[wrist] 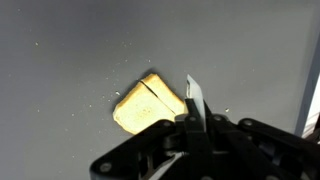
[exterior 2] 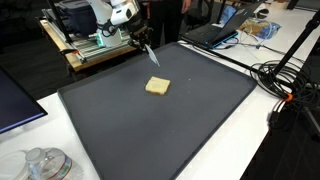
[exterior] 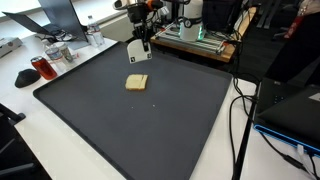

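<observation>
Bread [wrist: 148, 103] lies just beyond fingers [wrist: 208, 124] pinching white blade [wrist: 195, 92].

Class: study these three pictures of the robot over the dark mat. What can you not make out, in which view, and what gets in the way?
1. The thin white piece in the shut claw: wrist view, the claw hides its base; hard to make out in the first exterior view.
2. The bread: wrist view, the claw covers its near corner.
3. The items beside the dark mat: exterior view, small and blurred.
</observation>
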